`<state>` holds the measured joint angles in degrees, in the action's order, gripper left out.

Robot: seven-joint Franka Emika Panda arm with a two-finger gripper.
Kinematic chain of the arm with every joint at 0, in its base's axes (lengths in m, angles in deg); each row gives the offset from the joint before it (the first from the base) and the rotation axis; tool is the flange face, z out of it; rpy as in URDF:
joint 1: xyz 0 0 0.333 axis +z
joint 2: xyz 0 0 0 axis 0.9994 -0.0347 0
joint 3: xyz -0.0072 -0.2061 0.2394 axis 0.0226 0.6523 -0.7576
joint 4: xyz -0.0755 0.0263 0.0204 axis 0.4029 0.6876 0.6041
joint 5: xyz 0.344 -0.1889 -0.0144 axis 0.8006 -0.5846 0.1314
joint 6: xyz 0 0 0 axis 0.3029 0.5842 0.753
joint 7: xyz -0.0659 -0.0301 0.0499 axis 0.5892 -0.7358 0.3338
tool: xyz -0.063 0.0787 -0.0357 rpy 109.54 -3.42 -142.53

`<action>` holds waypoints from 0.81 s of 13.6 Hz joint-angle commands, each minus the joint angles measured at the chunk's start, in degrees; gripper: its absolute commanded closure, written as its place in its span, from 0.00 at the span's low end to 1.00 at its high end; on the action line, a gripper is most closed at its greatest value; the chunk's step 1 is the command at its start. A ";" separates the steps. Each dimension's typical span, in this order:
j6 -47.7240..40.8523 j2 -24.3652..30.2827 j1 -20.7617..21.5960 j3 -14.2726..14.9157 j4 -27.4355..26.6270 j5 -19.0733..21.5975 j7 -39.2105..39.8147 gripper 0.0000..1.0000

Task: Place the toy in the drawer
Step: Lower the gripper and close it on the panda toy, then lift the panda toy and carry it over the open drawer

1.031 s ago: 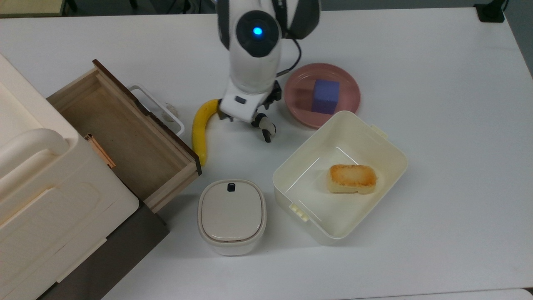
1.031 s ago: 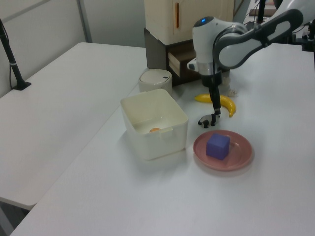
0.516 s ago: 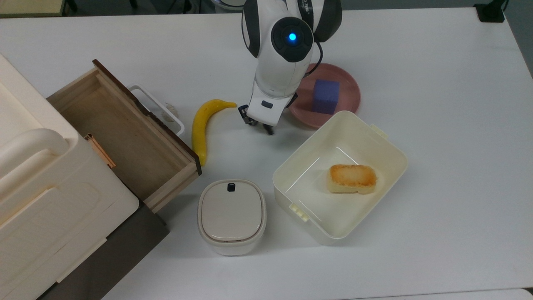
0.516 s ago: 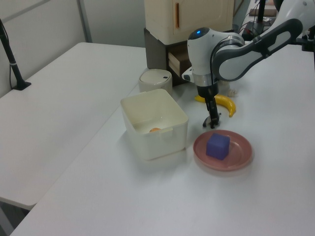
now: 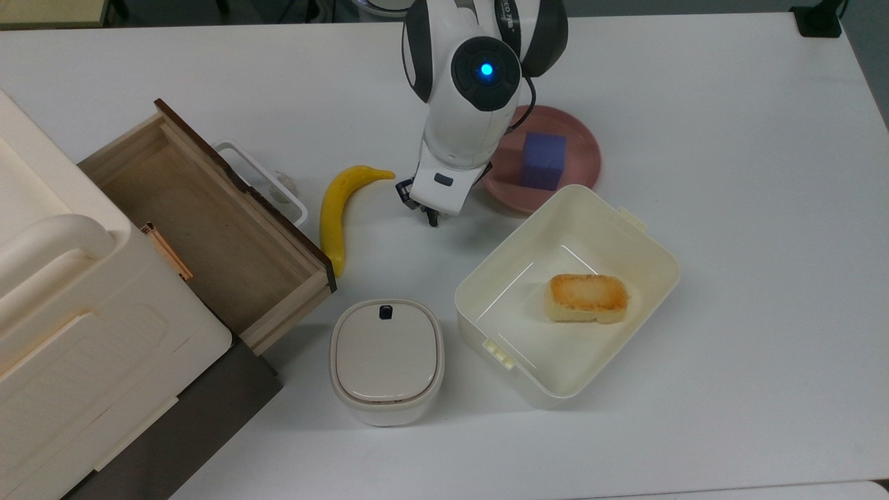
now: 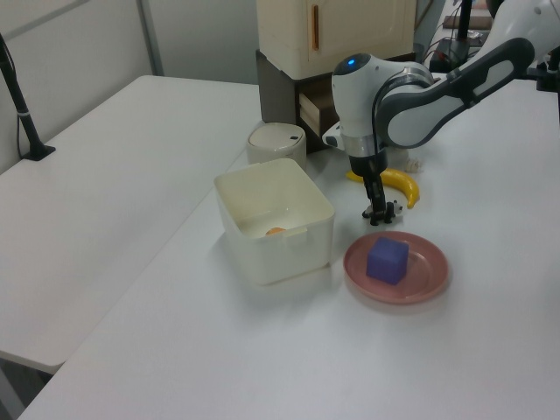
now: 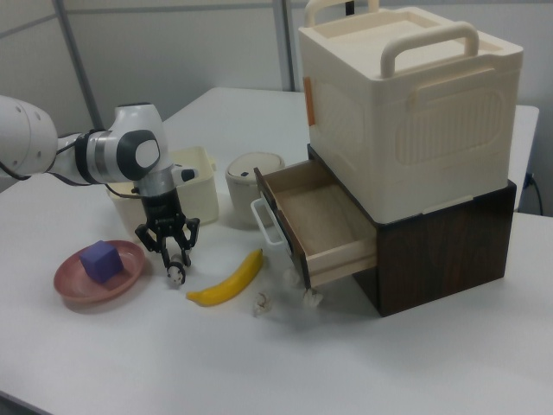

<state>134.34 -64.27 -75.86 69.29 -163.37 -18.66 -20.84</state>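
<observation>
In the top view, far left, the drawer point(image 5: 208, 229) stands pulled open, its wooden floor bare. Next, right of it, the banana point(image 5: 338, 210) lies on the white surface point(image 5: 729, 278). Then the end effector point(image 7: 174, 256), fingers spread apart and pointing down, straddling the toy point(image 7: 176, 275) on the surface, well apart from the drawer. Further right, the purple cube point(image 5: 543, 160) sits on the pink plate point(image 5: 580, 142), with the cream tub point(image 5: 642, 257) nearer.

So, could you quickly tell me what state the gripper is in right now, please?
Gripper: closing, fingers spread around the toy on the table, not yet closed on it.
</observation>
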 commanded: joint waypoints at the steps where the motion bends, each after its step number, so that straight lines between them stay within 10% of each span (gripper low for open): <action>1: 0.11 0.76 -1.16 0.74 3.11 -0.60 -1.17 0.66; 11: -5.51 5.06 -14.52 0.83 15.95 7.48 2.52 0.68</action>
<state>130.46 -61.65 -88.84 70.00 -147.52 -13.13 -19.83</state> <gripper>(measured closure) 0.581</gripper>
